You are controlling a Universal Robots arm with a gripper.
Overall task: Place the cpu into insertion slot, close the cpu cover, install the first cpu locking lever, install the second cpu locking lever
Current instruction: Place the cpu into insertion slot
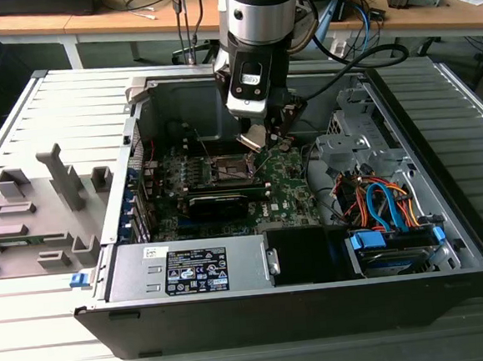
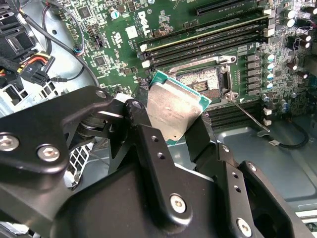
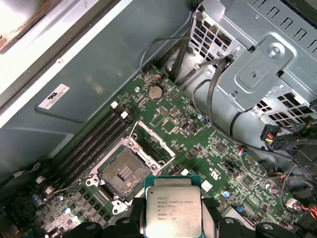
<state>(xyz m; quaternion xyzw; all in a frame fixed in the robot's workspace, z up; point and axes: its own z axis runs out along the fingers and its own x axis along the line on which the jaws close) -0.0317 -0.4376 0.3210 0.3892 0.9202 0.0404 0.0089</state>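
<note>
Pinching the cpu (image 2: 176,111) by opposite edges, the gripper (image 2: 171,126) is holding it tilted, metal face upward, near the insertion slot (image 2: 205,82).

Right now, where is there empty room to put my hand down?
Bare table at the exterior view's right of the case; more around the grey blocks. Inside is crowded: cables, board, and the gripper holding the cpu.
</note>
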